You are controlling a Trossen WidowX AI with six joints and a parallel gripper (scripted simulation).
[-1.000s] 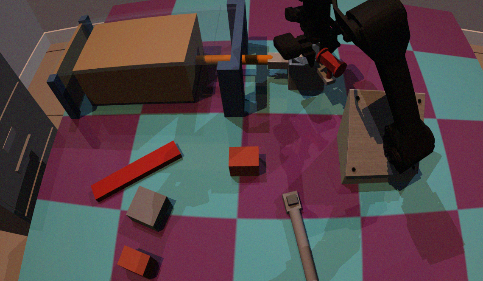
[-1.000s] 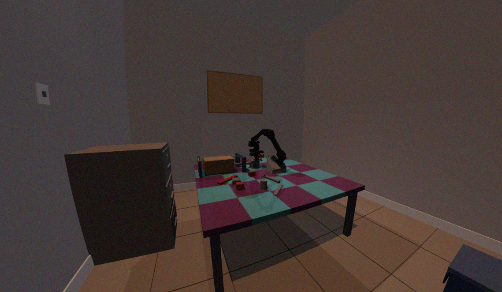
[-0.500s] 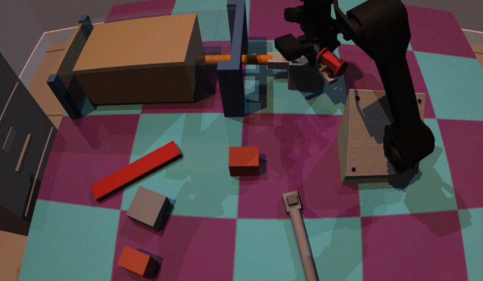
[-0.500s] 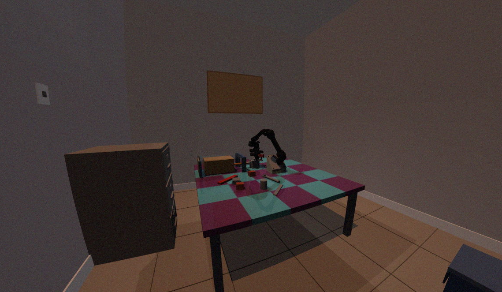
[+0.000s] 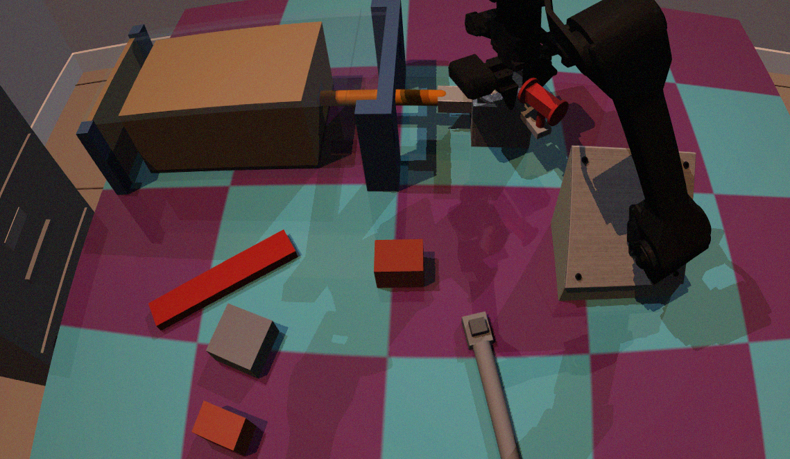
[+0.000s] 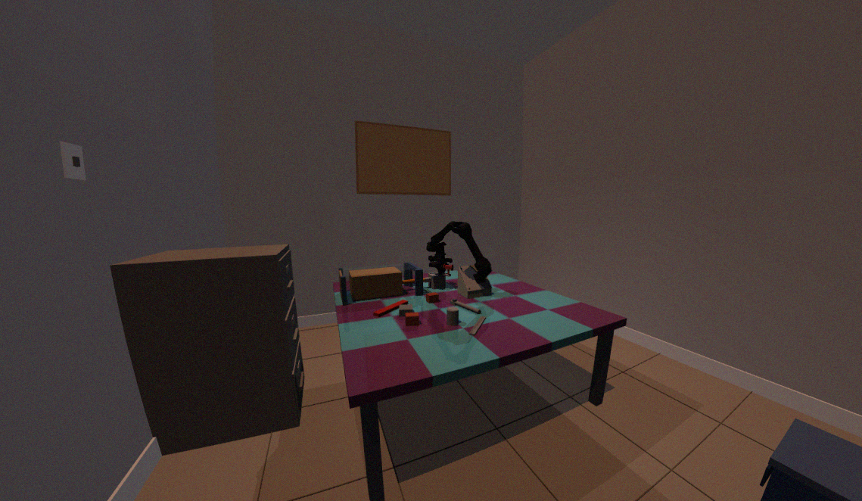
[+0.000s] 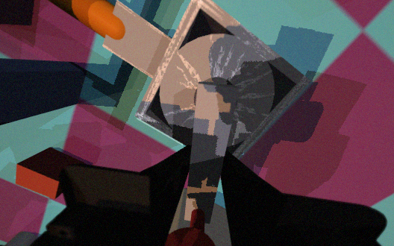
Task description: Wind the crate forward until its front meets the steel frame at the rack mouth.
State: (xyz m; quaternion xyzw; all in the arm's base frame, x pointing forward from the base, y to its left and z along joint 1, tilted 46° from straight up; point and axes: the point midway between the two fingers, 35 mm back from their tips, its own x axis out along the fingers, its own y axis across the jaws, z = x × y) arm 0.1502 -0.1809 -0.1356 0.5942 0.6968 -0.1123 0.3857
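Observation:
The brown crate sits flat in the cubby, behind the blue steel frame. An orange strap runs from the crate through the frame to the winch. My gripper is right above the winch. It is shut on the winch handle, a grey bar with a red knob. The bar's far end lies over the middle of the winch's round top. Whether the key sits in the hole is hidden.
The arm's grey base block stands right of the winch. On the bench lie a red bar, an orange block, a grey block, a small orange block and a grey rod with a square head.

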